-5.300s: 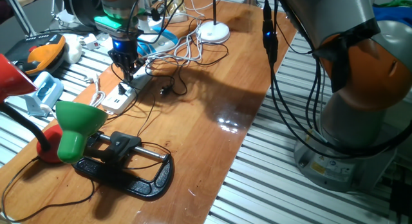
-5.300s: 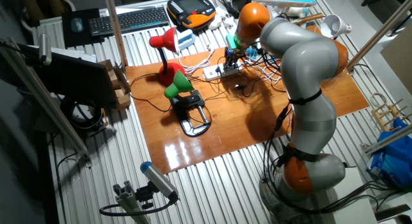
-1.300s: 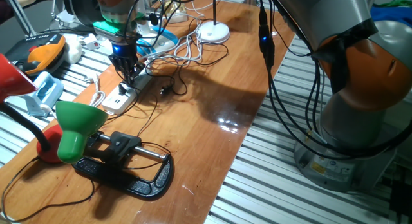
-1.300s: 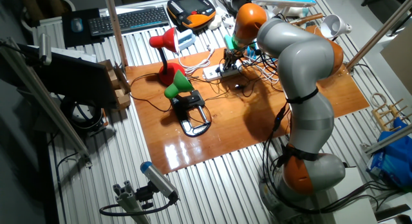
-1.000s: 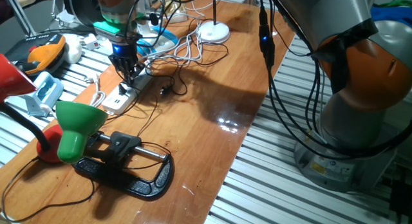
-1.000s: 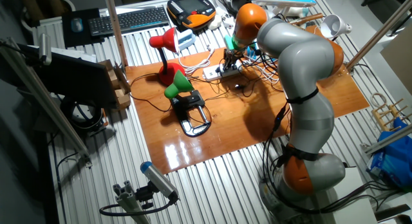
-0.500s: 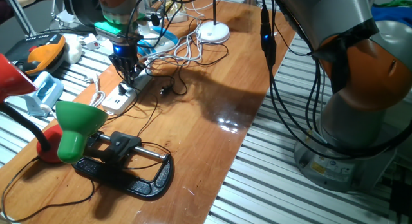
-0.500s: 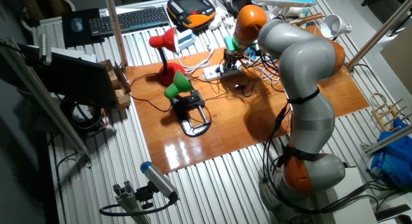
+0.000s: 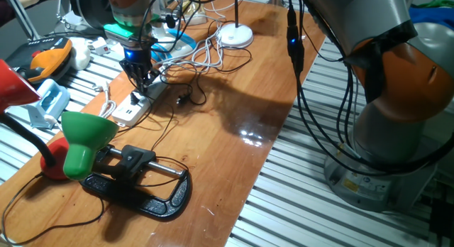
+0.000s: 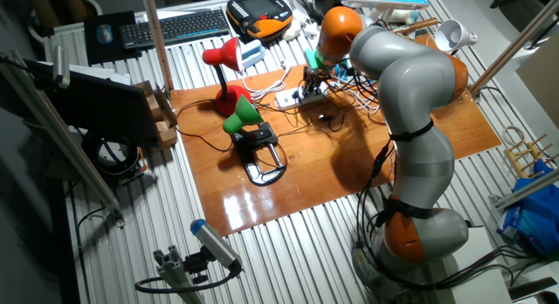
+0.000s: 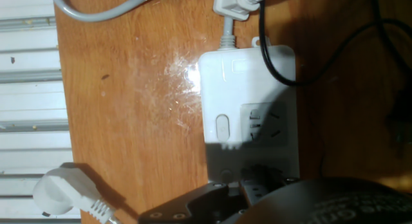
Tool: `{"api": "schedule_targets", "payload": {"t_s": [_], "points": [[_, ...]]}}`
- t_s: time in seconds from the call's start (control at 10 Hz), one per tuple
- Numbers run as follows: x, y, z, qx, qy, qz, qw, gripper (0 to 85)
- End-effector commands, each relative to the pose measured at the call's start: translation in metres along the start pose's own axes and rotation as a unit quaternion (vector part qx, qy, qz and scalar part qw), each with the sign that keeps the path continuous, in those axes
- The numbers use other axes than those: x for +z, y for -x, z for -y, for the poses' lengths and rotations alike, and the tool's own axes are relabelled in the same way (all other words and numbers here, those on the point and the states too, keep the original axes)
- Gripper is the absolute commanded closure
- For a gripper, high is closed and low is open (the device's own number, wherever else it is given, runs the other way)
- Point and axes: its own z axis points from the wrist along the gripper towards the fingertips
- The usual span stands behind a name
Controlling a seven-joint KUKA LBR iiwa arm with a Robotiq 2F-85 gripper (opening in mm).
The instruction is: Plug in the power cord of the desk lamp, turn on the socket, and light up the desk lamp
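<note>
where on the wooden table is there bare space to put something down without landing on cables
Bare wood runs along the table edge nearest the robot base, from beyond the black clamp past the glare patch. It is crowded around the socket under the gripper, where white cables tangle, and by the green lamp.

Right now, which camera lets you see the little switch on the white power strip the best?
The hand view. It looks straight down on the socket, so the oval switch beside an outlet shows clearly. In one fixed view the socket is small and slanted under the gripper. In the other fixed view it is tiny, no switch visible.
</note>
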Motion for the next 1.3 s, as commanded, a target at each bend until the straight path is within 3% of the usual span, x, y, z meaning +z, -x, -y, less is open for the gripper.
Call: {"api": "schedule_targets", "payload": {"t_s": [0.0, 0.3, 0.4, 0.9, 1.2], "points": [[-0.0002, -0.0001, -0.0001, 0.001, 0.001, 0.001, 1.0, 68.0], [-0.0001, -0.0002, -0.0002, 0.004, -0.005, 0.002, 1.0, 68.0], [0.0, -0.0003, -0.0001, 0.005, -0.005, 0.005, 1.0, 51.0], [-0.0006, -0.0003, -0.0002, 0.008, -0.012, 0.008, 0.9999, 51.0], [-0.0078, 0.0003, -0.0009, 0.004, -0.013, 0.017, 0.9998, 51.0]]}}
